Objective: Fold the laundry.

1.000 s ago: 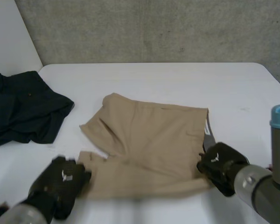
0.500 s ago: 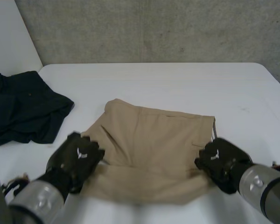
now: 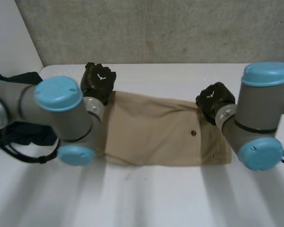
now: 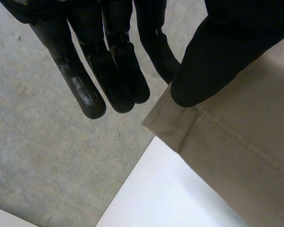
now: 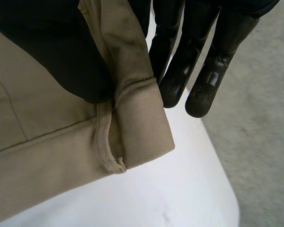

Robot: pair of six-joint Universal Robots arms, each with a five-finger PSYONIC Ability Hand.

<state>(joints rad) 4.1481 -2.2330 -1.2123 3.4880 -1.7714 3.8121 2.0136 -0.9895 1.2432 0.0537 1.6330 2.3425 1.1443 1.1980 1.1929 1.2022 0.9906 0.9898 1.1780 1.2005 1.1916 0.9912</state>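
Note:
The tan shorts (image 3: 151,132) lie across the middle of the white table as a long band, doubled over, with a button showing on top. My left hand (image 3: 98,80) is at the band's far left corner. In the left wrist view its thumb (image 4: 213,61) presses that corner of the shorts (image 4: 236,142) against the fingers (image 4: 113,71) behind it. My right hand (image 3: 213,100) is at the far right corner. There the thumb (image 5: 61,56) pinches the hemmed corner of the shorts (image 5: 47,156) against the fingers (image 5: 189,56).
A dark garment (image 3: 26,134) lies crumpled at the table's left side, partly behind my left arm. The bare white table (image 3: 180,198) stretches in front of the shorts. A concrete wall stands beyond the far edge.
Both hands have carried the near edge of the shorts up and away over the far edge, doubling them. Both arms now reach across the table.

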